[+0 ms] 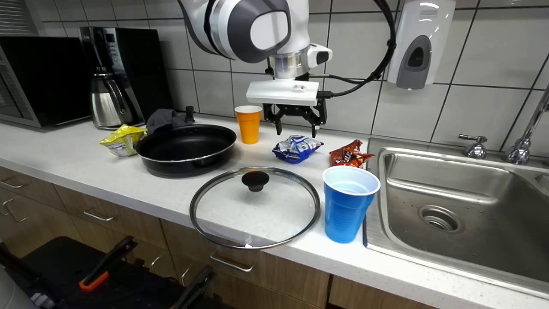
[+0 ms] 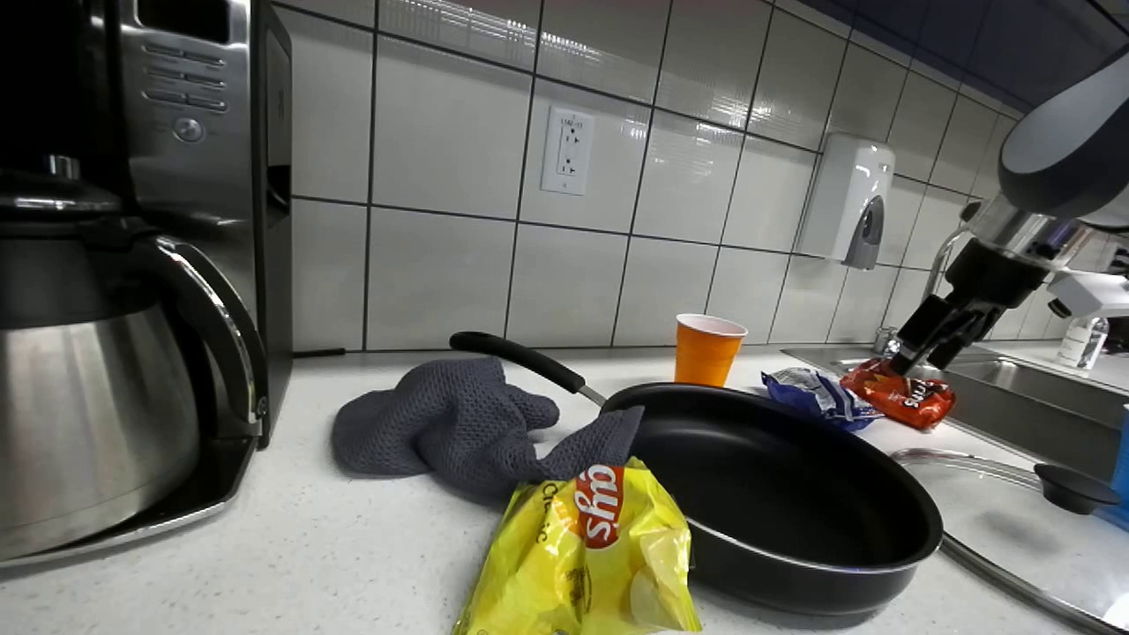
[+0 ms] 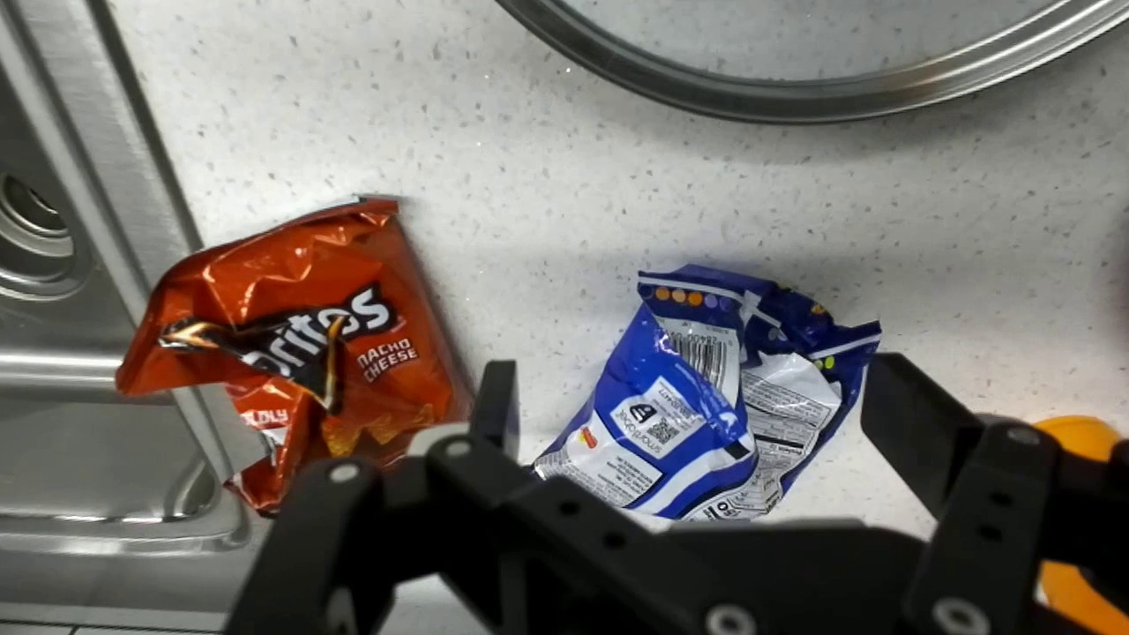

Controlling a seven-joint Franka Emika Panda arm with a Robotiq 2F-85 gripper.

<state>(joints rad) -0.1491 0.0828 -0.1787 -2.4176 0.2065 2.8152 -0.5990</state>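
Empty hand [image 3: 694, 401], spread above blue bag [image 3: 684, 414], wall outlet [image 2: 568, 151] only in an exterior view

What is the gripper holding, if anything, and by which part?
Nothing is held. The gripper is open above the counter; the blue bag shows between its fingers in the wrist view, but they are not closed on it.

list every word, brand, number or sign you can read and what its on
"Doritos", start creased: red bag
"NACHO CHEESE": red bag
"smartlabel": blue bag
"ays", its beginning not showing: yellow bag
Too small, creased or blurred: blue bag's fine print and barcode digits, red bag's small lower word, the partial word beside "ays", lettering on the outlet and bottle.
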